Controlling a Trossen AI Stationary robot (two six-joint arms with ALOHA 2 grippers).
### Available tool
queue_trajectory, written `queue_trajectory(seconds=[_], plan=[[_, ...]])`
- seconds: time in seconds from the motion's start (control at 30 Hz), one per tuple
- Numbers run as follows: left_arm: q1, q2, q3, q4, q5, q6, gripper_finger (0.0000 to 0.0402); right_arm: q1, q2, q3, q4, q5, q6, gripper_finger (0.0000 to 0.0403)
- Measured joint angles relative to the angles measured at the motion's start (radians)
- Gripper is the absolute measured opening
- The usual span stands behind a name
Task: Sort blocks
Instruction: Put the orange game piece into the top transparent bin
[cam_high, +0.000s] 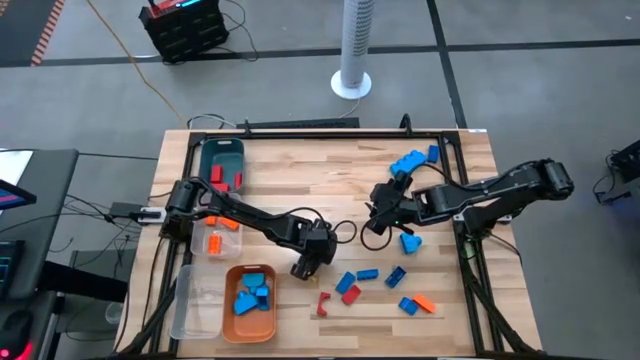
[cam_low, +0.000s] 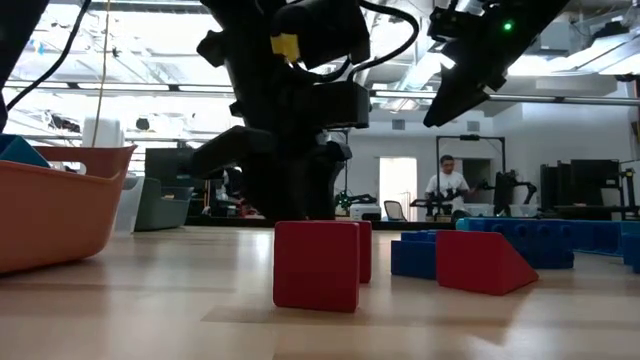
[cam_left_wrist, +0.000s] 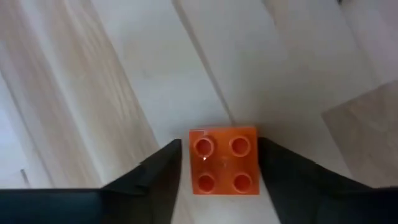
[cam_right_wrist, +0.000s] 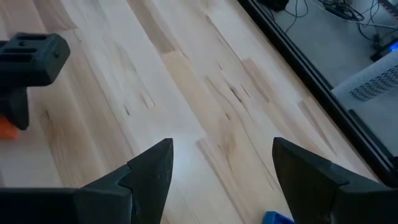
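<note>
We're on a square orange block (cam_left_wrist: 224, 163), four studs up, flat on the wooden table (cam_high: 330, 165) near centre, at seven o'clock. The left gripper (cam_left_wrist: 217, 171) brackets it, fingers alongside, not clamped. The right gripper (cam_right_wrist: 221, 163) hovers open at three o'clock.

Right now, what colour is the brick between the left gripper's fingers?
Orange. The four-stud brick shows best in the left wrist view, between the left gripper fingers.

Bare surface (cam_high: 300, 185) lies open across the middle, while the orange tray (cam_high: 250, 310) and bins crowd the left edge, scattered blocks (cam_high: 365, 282) clutter the near right, and the left claw (cam_high: 303, 268) straddles an orange block (cam_left_wrist: 224, 162).
</note>
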Motion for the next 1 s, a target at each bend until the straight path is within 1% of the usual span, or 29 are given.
queue_trajectory(seconds=[0.13, 0.17, 0.33, 0.43, 0.53, 0.57, 0.6, 0.67, 0.73, 0.8, 0.9, 1.0], plan=[[0.0, -0.014, -0.003, -0.001, -0.007, -0.007, 0.0139, 0.0, 0.0, 0.0, 0.003, 0.0, -0.002, 0.028], [0.0, -0.019, -0.004, -0.01, -0.014, -0.014, 0.0133, 0.0, 0.0, 0.0, 0.003, 0.0, -0.002, 0.028], [0.002, -0.089, -0.006, -0.115, -0.101, -0.049, 0.0133, 0.0, 0.0, 0.0, 0.004, 0.0, -0.002, 0.028], [0.002, -0.152, -0.006, -0.263, -0.17, -0.094, 0.0133, 0.0, 0.0, 0.0, 0.005, 0.0, -0.003, 0.028], [0.008, -0.207, -0.006, -0.491, -0.303, -0.18, 0.0133, 0.0, 0.0, 0.0, 0.028, 0.0, -0.012, 0.028], [0.014, -0.224, -0.006, -0.579, -0.338, -0.225, 0.0133, 0.0, 0.0, 0.0, 0.036, 0.0, -0.02, 0.028], [0.022, -0.24, -0.006, -0.665, -0.348, -0.275, 0.0133, 0.0, 0.0, 0.0, 0.045, 0.0, -0.028, 0.028], [0.034, -0.273, -0.02, -0.793, -0.341, -0.371, 0.0133, 0.0, 0.0, 0.0, 0.065, 0.0, -0.036, 0.028], [0.041, -0.319, -0.06, -0.856, -0.301, -0.441, 0.0133, 0.0, 0.0, 0.0, 0.079, 0.0, -0.051, 0.028], [0.046, -0.376, -0.126, -0.863, -0.261, -0.482, 0.0133, 0.0, 0.0, 0.0, 0.088, 0.0, -0.058, 0.028], [0.048, -0.473, -0.247, -0.828, -0.215, -0.522, 0.0133, 0.0, 0.0, 0.0, 0.087, 0.0, -0.06, 0.028], [0.048, -0.561, -0.359, -0.795, -0.209, -0.567, 0.0133, 0.0, 0.0, 0.0, 0.092, 0.0, -0.06, 0.028]])
